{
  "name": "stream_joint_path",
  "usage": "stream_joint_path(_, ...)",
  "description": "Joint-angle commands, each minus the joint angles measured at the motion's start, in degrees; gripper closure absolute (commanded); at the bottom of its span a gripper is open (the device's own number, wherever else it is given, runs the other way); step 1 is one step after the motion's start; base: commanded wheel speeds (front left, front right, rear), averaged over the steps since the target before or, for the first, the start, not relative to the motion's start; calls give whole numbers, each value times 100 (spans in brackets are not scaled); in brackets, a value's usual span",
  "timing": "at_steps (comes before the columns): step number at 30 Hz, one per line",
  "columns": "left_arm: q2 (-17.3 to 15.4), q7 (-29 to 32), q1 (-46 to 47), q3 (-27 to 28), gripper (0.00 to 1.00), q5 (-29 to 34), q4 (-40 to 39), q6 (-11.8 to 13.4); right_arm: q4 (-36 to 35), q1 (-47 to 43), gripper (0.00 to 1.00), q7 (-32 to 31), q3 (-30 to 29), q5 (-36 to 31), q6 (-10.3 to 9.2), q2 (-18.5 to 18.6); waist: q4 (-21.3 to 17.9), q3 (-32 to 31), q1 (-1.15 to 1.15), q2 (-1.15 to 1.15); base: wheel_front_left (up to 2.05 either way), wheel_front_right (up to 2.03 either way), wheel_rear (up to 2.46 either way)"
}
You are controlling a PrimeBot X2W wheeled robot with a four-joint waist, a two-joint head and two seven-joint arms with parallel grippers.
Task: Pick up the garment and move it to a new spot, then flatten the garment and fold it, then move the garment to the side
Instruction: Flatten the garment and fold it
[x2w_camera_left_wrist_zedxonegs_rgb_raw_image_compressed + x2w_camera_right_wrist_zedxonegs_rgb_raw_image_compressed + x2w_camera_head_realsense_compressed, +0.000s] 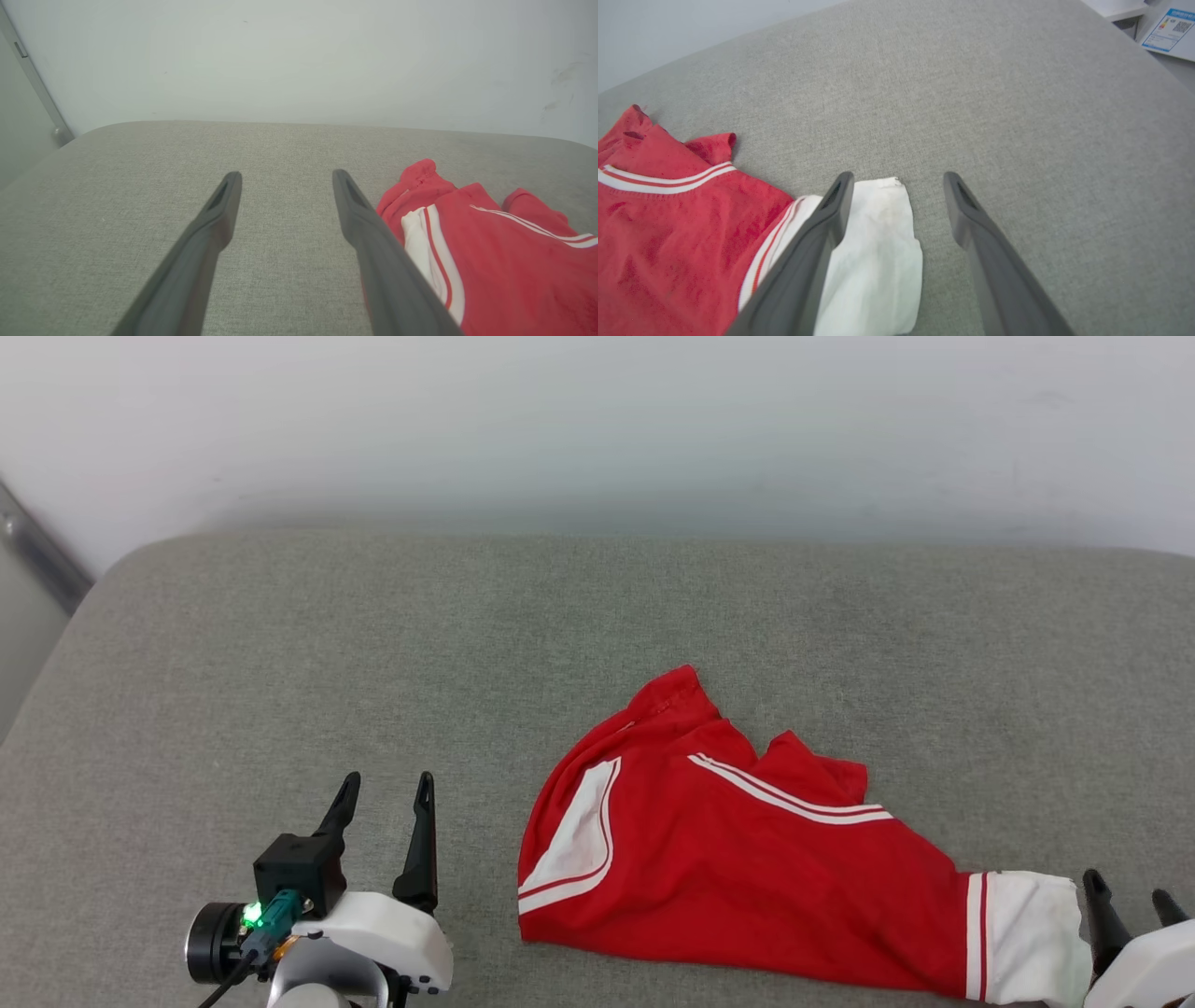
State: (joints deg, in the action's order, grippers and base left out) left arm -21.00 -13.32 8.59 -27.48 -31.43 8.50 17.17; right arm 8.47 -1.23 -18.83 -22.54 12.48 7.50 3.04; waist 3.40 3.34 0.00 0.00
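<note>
Left gripper (pixel 286 177): both fingers (pixel 212 228) spread wide, only bare grey cushion (pixel 373 644) between them. Released, holding nothing. It sits just beside the garment (pixel 728 859), off the end with the white side panel. In the left wrist view one finger overlaps that edge. The head view shows a strip of cushion between fingertips and cloth, so they are apart.

Right gripper (pixel 899 179): fingers (pixel 817 242) also apart, grasping nothing. The garment's white sleeve cuff (pixel 878 252) lies flat on the cushion below them. One finger crosses over the cuff near its red stripes, the other is over bare cushion just past the cuff's end. Cannot tell if the tips touch the cuff. No cloth is pinched or lifted.

Garment: red shirt, rumpled and partly doubled over, lying on the cushion on the robot's side, well apart from the wall (pixel 597 420).
- White panel with red piping at the end toward the left gripper.
- White double stripe running across the middle.
- A red corner pokes out on the far side.
- Cuff stretched out toward the right gripper.

Further out from the garment:
- The cushion's far edge meets the pale wall.
- A grey metal strip (pixel 37 555) runs down the wall, well beyond the left gripper.
- A blue-and-white label sheet (pixel 1169 28) lies off the cushion past the right gripper, well apart from the garment.
</note>
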Motion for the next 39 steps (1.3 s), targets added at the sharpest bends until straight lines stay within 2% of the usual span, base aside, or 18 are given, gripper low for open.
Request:
stream_joint_path(1,-35,22,-71,-5,0,-5,6,28,-121,-34,0,280,69,-103,-2,-8,-3,-102,0,0,0,0,0)
stream_joint_path(7,-121,154,-233,-46,0,-42,-23,66,-649,-137,0,1212,717,-417,-2,22,-47,-351,0,0,0,0,0)
stream_joint_path(11,-195,273,-308,-57,0,-65,-70,108,-1040,-249,0,1580,1303,-521,-3,24,-102,-438,0,0,0,0,0)
stream_joint_path(16,-312,517,-365,-143,0,-19,-114,136,-1433,-455,0,1655,1744,-574,-3,6,-152,-536,0,0,0,0,0)
stream_joint_path(20,-344,815,-218,-294,0,-47,-148,13,-1626,-626,0,1603,1835,-574,-3,-9,-172,-554,0,0,0,0,0)
stream_joint_path(23,-396,1305,115,-527,0,-83,-158,-290,-1808,-769,0,1544,1923,-602,-3,-21,-212,-524,0,0,0,0,0)
stream_joint_path(29,-457,2674,860,-1031,0,-304,74,-978,-1994,-834,0,1383,2144,-552,-3,-23,-484,-391,0,0,0,0,0)
stream_joint_path(34,-501,3677,1257,-1237,0,-617,349,-1358,-2010,-702,0,1252,2307,-545,-3,-22,-796,-155,0,0,0,0,0)
stream_joint_path(39,-627,4253,1489,-1341,0,-793,624,-1614,-1923,-585,0,1297,2365,-490,-3,-21,-1037,128,0,0,0,0,0)
